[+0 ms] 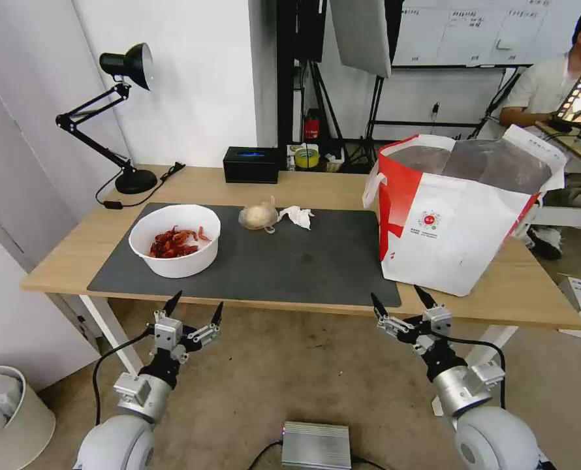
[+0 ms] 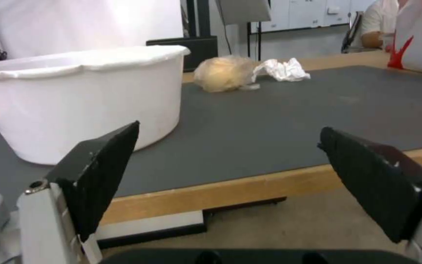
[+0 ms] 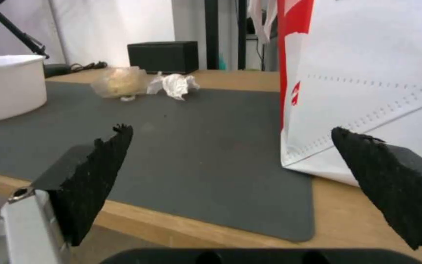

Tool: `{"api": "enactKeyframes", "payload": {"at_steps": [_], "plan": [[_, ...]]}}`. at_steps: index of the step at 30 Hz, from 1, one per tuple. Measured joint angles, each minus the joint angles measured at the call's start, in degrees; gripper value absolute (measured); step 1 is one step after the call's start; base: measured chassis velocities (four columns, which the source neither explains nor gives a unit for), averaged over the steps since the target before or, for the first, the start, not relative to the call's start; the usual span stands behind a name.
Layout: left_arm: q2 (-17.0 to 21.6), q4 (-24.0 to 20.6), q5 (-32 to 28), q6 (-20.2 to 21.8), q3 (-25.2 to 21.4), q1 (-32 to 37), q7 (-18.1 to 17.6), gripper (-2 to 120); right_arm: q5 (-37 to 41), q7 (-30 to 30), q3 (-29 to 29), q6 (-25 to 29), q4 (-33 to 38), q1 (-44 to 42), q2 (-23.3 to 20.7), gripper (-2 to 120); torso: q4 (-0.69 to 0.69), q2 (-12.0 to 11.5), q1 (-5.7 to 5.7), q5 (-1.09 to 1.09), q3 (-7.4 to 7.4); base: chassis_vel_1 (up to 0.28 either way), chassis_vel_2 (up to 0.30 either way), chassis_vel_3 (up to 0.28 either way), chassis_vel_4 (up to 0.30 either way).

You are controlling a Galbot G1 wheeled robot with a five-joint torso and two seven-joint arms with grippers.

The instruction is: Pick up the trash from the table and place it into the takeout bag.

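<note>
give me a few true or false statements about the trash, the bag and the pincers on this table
1. The white bowl holds red crayfish shells. True.
2. The left pincer is shut on the bowl's rim. False: it is open and hangs in front of the table edge, touching nothing.
3. The small yellowish bag and the tissue wad lie side by side on the grey mat. True.
4. The takeout bag lies flat on its side. False: it stands upright with its top open, foil lining showing.
5. The right pincer is open, short of the table edge near the takeout bag. True.
6. The tissue wad is already inside the takeout bag. False: it is on the mat.
</note>
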Motion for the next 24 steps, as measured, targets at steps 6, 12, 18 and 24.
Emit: {"api": "enactKeyframes", "payload": {"at_steps": [6, 12, 18, 24], "plan": [[0.1, 0.2, 0.0, 0.0, 0.0, -0.2, 0.0, 100, 1.0, 0.3, -1.7, -1.1, -0.6, 2.4, -0.5, 100, -0.01, 0.0, 0.00, 0.00, 0.00, 0.000, 0.000, 0.000, 0.000], [0.0, 0.2, 0.0, 0.0, 0.0, -0.1, 0.0, 100, 5.1, 2.0, -9.9, -5.8, -4.8, 14.5, -2.8, 100, 0.00, 0.0, 0.00, 0.01, 0.01, 0.000, 0.000, 0.000, 0.000], [-0.1, -0.1, 0.0, 0.0, -0.2, 0.2, 0.0, 100, 8.1, 3.4, -16.9, -9.4, -9.8, 27.3, -3.5, 100, 0.00, 0.0, 0.00, 0.00, 0.01, 0.000, 0.000, 0.000, 0.000], [-0.2, -0.8, 0.0, 0.0, -1.1, 1.1, 0.0, 100, 10.6, 5.1, -24.9, -13.0, -17.5, 40.8, -1.9, 100, 0.01, 0.0, 0.01, 0.00, 0.01, 0.000, 0.000, 0.000, 0.000]]}}
